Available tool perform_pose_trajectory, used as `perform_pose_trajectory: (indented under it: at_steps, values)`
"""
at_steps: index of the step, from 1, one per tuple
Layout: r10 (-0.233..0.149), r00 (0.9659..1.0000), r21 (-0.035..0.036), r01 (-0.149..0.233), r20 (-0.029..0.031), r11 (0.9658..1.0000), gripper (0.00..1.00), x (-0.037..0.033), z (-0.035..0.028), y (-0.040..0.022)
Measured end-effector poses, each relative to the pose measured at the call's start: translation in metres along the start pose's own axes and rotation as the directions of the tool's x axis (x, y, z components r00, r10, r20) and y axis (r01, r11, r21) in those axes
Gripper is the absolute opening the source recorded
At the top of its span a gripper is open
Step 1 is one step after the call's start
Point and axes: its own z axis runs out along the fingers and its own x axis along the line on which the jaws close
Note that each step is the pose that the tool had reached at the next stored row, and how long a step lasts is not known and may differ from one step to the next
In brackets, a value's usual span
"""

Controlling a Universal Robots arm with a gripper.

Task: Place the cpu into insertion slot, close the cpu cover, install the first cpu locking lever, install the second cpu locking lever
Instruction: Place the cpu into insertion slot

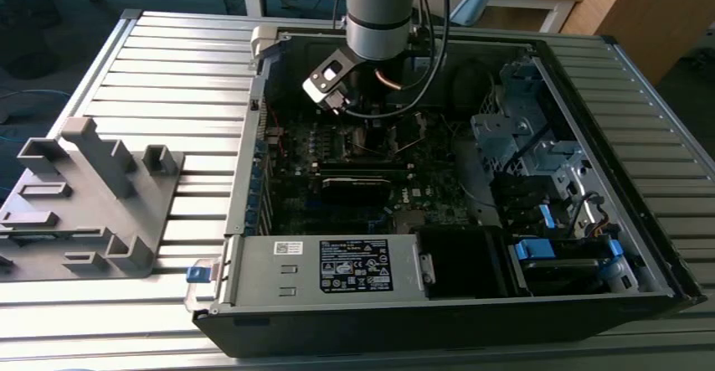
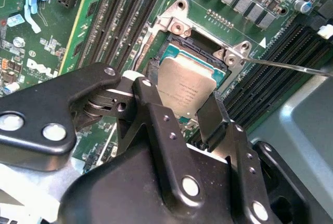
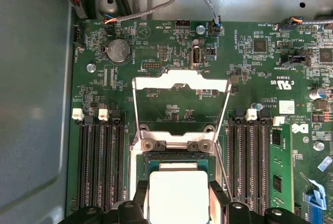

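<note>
An open computer case [image 1: 447, 333] lies on a slatted metal table [image 1: 167, 69], and the robot arm [image 1: 378, 19] reaches down into it above the motherboard [image 3: 250, 78]. In the first wrist view the cpu cover [image 3: 179, 80] is swung open, clear of the insertion slot [image 3: 177, 156]. The gripper [image 2: 182, 104] has its jaws closed on opposite edges of the cpu [image 2: 184, 83], which sits over the slot, perhaps just touching it.

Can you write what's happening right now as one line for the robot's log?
tool: shut on cpu | cpu: over insertion slot | cpu cover: open, flipped back
</note>
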Motion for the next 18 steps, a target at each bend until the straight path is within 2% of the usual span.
perform_pose_trajectory:
  at_steps: [9,15,18]
  values:
    - [0.001,1.0,-0.0002,-0.001,-0.0002,1.0,0.54,0.0,0.0026,-0.0007]
    - [0.003,1.0,0.0001,-0.003,0.0001,1.0,0.54,0.0,0.0078,-0.0014]
    - [0.003,1.0,0.0003,-0.003,0.0003,1.0,0.54,-0.0001,0.0081,-0.0015]
